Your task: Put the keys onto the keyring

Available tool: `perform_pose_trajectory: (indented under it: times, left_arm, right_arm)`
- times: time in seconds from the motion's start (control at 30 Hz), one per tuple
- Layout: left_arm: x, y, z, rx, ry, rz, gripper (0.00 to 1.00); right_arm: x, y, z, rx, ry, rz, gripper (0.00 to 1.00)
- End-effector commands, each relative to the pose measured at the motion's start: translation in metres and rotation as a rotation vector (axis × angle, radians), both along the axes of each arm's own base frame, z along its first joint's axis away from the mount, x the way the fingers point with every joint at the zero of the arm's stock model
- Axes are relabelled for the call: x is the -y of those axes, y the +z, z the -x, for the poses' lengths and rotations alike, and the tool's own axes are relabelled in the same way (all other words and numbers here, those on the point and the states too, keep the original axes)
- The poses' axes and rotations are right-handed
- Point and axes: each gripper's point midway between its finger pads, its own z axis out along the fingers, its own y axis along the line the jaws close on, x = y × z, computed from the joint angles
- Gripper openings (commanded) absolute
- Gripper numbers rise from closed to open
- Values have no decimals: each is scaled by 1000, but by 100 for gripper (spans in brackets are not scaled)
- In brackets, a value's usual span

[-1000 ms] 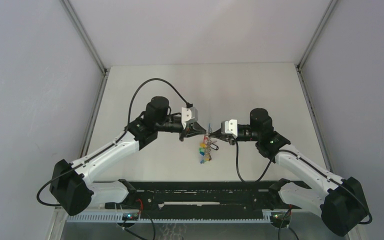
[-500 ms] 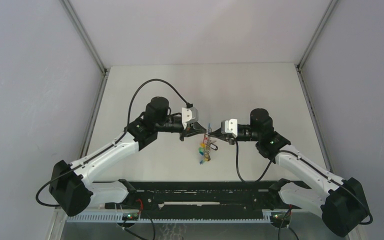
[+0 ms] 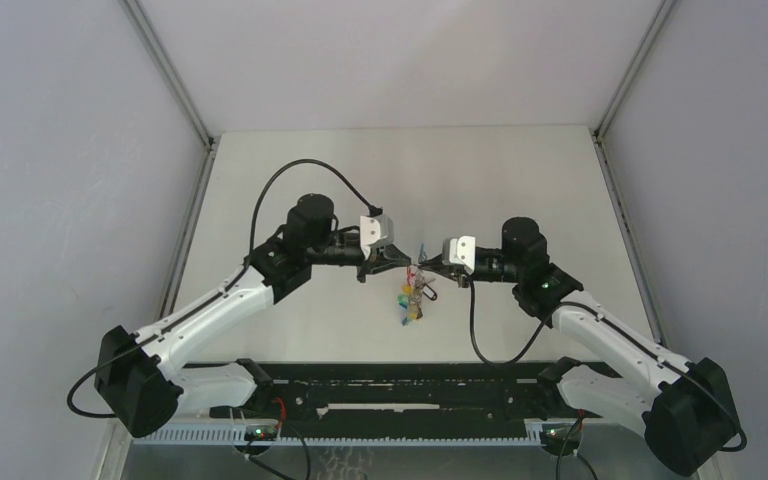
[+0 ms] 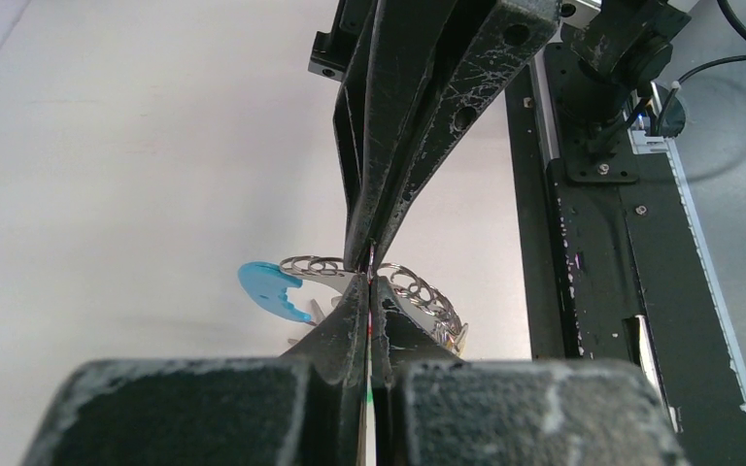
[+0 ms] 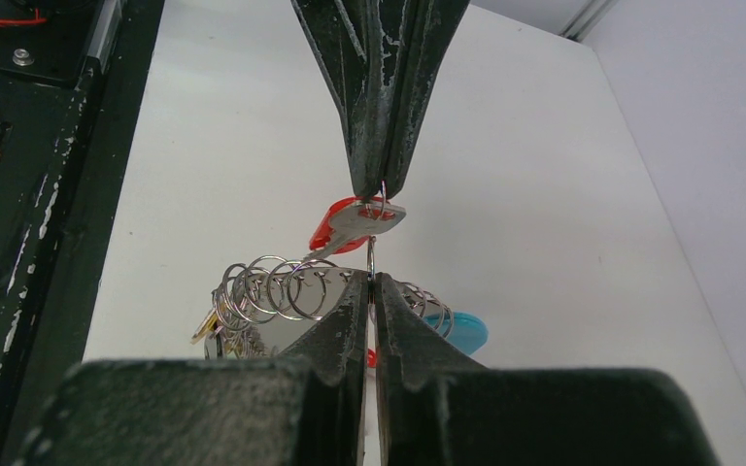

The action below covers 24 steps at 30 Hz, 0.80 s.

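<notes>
Above the middle of the table, the left gripper and right gripper meet tip to tip, well clear of the surface.

In the right wrist view, the left gripper comes down from the top with its jaws pressed together on the small split ring at the head of the key. The key lies nearly level just under those tips, with its red tag pointing left.

Directly below, the right gripper is also clamped tight. It appears to pinch the rim of the keyring, though the contact point is too thin to make out for sure. A thin wire runs upright between the two sets of tips, so the key sits just above the keyring's rim, close to touching it.

A row of small loops fans out to the left of the right gripper's fingers, and a blue tag shows on the right. From the top camera the keyring hangs beneath the joined tips, its coloured tags dangling toward the near edge.
</notes>
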Motion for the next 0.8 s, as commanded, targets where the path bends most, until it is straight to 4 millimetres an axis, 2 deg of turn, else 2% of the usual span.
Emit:
perform_pose_trajectory:
  times: [0.0,0.77]
  left_arm:
    - [2,10,0,31,-18,19,0]
    - [3,6,-6,25,2,6,0]
  right_arm:
    - [-3,45,-6,110,-7,-79,0]
    - [-3,48,-3,121,3,-92,0]
